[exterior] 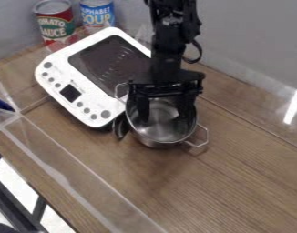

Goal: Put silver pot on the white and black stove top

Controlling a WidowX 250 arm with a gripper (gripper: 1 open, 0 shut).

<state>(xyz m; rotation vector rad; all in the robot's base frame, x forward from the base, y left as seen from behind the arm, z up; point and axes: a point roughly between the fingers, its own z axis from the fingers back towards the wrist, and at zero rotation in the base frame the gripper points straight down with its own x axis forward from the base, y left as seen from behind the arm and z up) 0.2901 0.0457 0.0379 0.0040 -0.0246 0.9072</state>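
The silver pot (163,129) stands upright on the wooden table, just right of the stove top's near corner, one loop handle pointing right. My gripper (162,107) hangs straight down over it, open, its two dark fingers (134,107) reaching down inside the pot's opening. Whether the fingers touch the rim is unclear. The white and black stove top (97,68) lies flat to the left and behind, its black cooking surface bare and the button panel toward the front left.
Two labelled tin cans (54,22) stand behind the stove top against the grey wall. A clear plastic panel (29,136) runs along the table's left front edge. Bare wood stretches to the right and front of the pot.
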